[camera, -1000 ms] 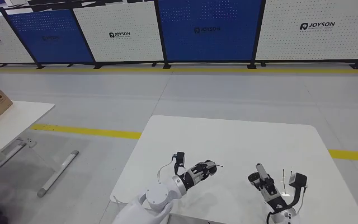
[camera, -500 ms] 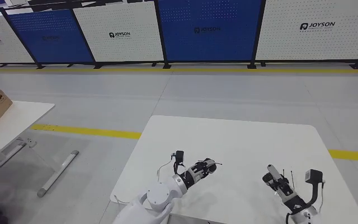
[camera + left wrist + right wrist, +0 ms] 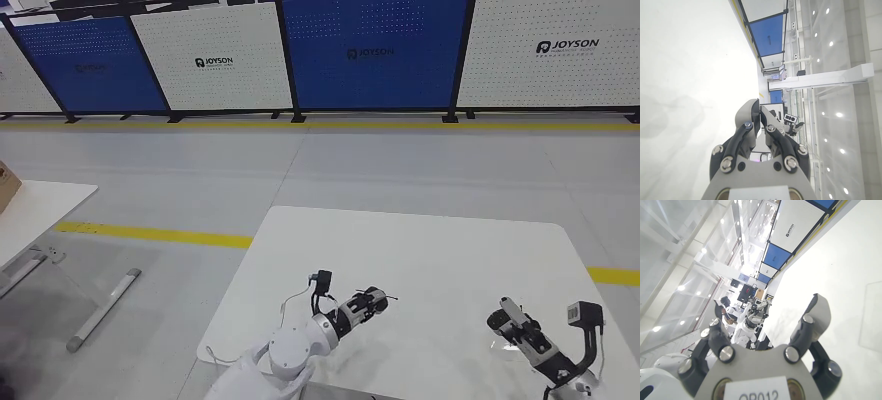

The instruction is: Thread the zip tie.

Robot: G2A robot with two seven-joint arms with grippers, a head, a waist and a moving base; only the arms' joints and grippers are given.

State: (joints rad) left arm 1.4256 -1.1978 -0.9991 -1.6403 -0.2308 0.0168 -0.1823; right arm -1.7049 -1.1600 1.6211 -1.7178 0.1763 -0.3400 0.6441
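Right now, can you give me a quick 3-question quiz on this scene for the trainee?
1. True or false: the right gripper is shut.
2. What does the left gripper pinch? A) screw B) zip tie C) cable
3. Fill in: both grippers are above the white ____.
Key: 1 false, it is open and empty. 2 B. 3 table.
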